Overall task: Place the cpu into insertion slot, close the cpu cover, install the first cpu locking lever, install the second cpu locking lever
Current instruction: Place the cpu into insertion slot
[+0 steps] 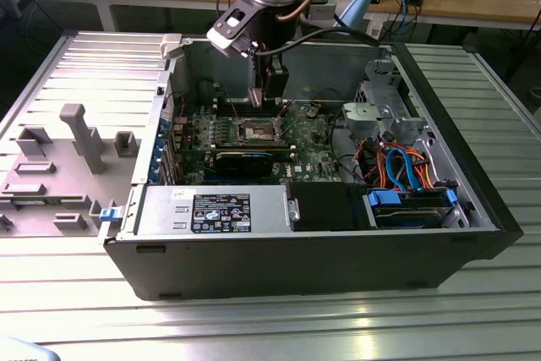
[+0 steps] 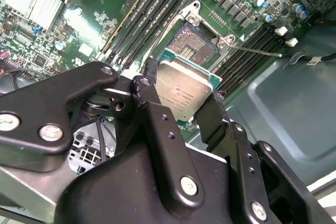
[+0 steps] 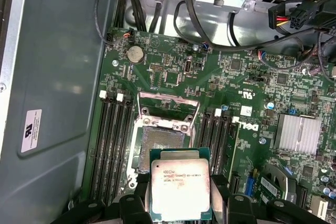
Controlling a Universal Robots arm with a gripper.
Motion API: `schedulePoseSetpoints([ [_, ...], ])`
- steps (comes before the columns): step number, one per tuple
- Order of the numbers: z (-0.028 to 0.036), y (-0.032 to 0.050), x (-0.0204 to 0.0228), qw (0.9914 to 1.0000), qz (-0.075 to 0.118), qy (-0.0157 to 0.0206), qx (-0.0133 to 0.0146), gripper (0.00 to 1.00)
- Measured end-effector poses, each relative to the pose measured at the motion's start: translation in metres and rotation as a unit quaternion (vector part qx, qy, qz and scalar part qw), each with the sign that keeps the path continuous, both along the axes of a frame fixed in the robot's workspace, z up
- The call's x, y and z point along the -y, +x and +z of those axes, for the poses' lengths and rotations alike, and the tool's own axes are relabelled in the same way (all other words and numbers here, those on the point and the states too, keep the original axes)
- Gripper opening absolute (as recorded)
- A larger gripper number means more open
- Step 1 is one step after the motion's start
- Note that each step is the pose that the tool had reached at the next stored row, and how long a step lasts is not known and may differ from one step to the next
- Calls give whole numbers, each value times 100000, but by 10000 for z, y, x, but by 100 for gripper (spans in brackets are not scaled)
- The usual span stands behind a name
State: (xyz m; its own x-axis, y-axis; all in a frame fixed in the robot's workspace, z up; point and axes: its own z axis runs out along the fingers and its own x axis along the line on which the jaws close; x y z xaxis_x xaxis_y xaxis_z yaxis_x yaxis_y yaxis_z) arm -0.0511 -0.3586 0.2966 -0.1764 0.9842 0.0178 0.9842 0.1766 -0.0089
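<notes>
My gripper (image 3: 181, 209) is shut on the cpu (image 3: 180, 188), a flat square chip with a silver top, gripped by two opposite edges between black fingers (image 2: 148, 94). In both wrist views the cpu hangs level, a little above the green motherboard and partly over one edge of the insertion slot (image 3: 161, 145). The slot's brownish pin field (image 2: 193, 41) lies bare. The cpu cover (image 3: 167, 96) stands swung open at the slot's far side. A thin wire lever (image 2: 258, 51) sticks out beside the socket. In the exterior view the gripper (image 1: 256, 101) is inside the open computer case, just above the socket (image 1: 258, 131).
Long black memory slots (image 3: 113, 145) flank the socket on both sides. A finned heatsink (image 3: 297, 131) sits further along the board. Cables and a drive cage (image 1: 380, 107) fill the exterior view's right, and a power supply (image 1: 215, 210) lines the front wall. The case walls (image 1: 182, 73) hem in the arm.
</notes>
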Motion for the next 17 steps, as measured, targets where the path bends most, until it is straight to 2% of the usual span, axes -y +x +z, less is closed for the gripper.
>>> schedulePoseSetpoints([
  [8, -38, 0, 0, 100000, -144, 1, 1, 55],
  [13, -72, 0, 0, 99966, -2589, -12, -6, 55],
  [17, -81, 24, 0, 99967, -2585, -1, 3, 55],
])
